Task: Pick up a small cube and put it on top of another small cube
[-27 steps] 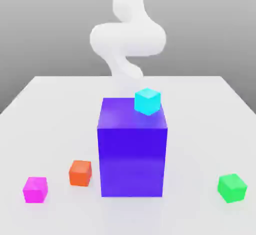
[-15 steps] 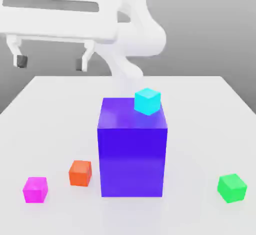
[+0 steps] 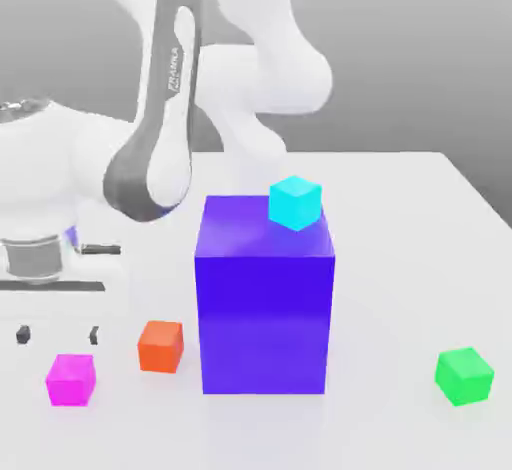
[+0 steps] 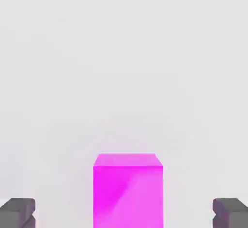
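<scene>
Magenta cube (image 3: 71,380) lies at six o'clock below the gripper (image 3: 58,335), its fingers spread apart, empty.

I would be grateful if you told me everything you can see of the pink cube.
The pink cube is small, plain and bright magenta, with smooth, flat faces and a slight sheen. It sits upright on the table, at the exterior view's left, beside the orange cube. The open jaws hover above it, and nothing but the table seems to touch it.
</scene>
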Controlling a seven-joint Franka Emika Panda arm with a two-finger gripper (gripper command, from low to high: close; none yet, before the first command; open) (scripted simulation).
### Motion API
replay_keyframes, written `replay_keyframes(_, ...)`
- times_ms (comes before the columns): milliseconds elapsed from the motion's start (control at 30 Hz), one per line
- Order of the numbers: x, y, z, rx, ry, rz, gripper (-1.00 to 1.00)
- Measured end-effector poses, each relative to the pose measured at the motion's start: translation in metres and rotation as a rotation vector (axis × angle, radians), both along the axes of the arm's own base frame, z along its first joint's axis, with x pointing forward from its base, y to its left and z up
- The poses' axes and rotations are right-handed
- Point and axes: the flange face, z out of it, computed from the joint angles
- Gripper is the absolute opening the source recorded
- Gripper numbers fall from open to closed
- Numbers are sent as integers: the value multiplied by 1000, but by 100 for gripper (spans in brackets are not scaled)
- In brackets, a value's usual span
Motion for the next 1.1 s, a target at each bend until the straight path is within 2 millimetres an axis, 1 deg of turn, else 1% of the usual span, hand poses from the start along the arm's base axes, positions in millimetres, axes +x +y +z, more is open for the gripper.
replay_keyframes(67,-1,0,-24,1,3,0,0)
replay_keyframes(100,-2,0,-36,1,3,0,-100)
replay_keyframes(267,-2,0,-36,2,4,0,-100)
replay_keyframes(300,-2,0,-42,3,4,0,-100)
replay_keyframes(333,-2,0,-38,3,4,0,-100)
replay_keyframes(400,-2,0,-21,2,4,0,-100)
replay_keyframes(500,-2,0,12,3,4,0,-100)
replay_keyframes(533,5,12,19,6,3,15,-100)
replay_keyframes(600,31,59,27,12,3,73,-100)
replay_keyframes(667,52,108,32,17,3,130,-100)
replay_keyframes(733,65,157,36,21,4,186,-100)
replay_keyframes(833,75,231,43,23,6,266,-100)
replay_keyframes(900,74,280,48,23,8,319,-100)
replay_keyframes(967,67,330,53,21,8,375,-100)
replay_keyframes(1033,53,384,58,18,9,440,-100)
replay_keyframes(1100,30,444,64,13,8,520,-100)
